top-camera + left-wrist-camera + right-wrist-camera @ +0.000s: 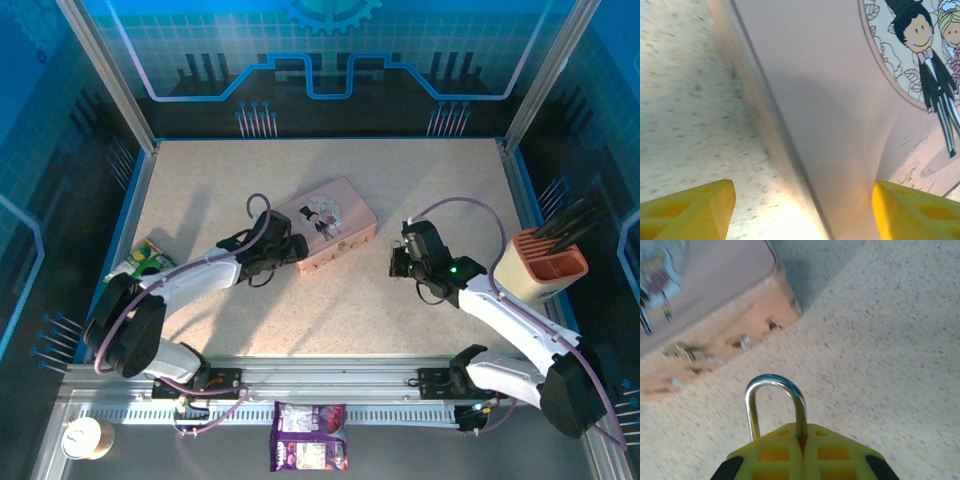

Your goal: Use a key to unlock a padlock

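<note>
**Right pincer (804, 442) clamps the padlock (774, 381) near the pink tin (325, 225)**

From the top camera, a speckled beige surface (450, 190) lies inside a booth of blue translucent panels (330, 45) printed with circuit lines and held in a metal frame. The pink tin sits askew near the middle. The left pincer (297, 250) is at the tin's near-left end; the right pincer hangs to the tin's right, apart from it. A beige holder (545, 268) of dark sticks stands at the right edge and a green packet (145, 260) lies at the left edge. Below the arm bases, a purple packet (308, 450) and a paper cup (83, 437) sit by the metal rail (330, 382).

In the left wrist view, the yellow fingertips (687, 210) are spread wide, one over the bare surface and the other over the tin's lid, with the tin's edge running between them. Whether they touch the tin cannot be told.

In the right wrist view, the yellow fingers are pressed together around the padlock. Its silver shackle rises out from between them, while its body is hidden. The tin's scuffed side lies ahead and to the left, with speckled surface between.
</note>
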You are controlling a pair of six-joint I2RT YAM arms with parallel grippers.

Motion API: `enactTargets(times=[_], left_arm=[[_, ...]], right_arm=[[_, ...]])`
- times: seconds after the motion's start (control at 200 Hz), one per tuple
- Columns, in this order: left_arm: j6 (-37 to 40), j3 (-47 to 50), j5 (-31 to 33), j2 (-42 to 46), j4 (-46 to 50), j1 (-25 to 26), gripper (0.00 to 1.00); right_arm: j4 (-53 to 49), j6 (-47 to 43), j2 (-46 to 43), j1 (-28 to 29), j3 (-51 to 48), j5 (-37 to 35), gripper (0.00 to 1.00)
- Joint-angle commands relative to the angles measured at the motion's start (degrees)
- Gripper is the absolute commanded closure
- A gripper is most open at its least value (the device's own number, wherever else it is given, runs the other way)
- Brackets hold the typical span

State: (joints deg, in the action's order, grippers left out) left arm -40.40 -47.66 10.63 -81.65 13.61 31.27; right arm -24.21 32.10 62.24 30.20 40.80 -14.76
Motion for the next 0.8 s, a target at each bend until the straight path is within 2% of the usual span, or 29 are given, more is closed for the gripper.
enactTargets(times=[0.0, 0.23, 0.435, 0.795], left_arm=[[5.55, 2.15, 5.26, 6.71, 5.07, -0.33, 0.26], [7.40, 13.34, 7.15, 20.80, 0.59, -0.68, 0.24], [7.27, 19.34, 7.58, 30.76, -0.03, -0.97, 0.22], [6.99, 20.95, 8.20, 33.97, 1.41, -1.21, 0.22]], right_arm=[[-10.81, -5.29, 1.31, 1.66, 2.31, -1.08, 1.00], [-13.59, -3.93, 7.40, 5.87, 2.49, -1.51, 1.00], [-13.87, -2.87, 13.05, 9.01, 3.95, -0.12, 1.00], [-12.41, -2.65, 22.41, 12.08, 5.89, 2.17, 1.00]])
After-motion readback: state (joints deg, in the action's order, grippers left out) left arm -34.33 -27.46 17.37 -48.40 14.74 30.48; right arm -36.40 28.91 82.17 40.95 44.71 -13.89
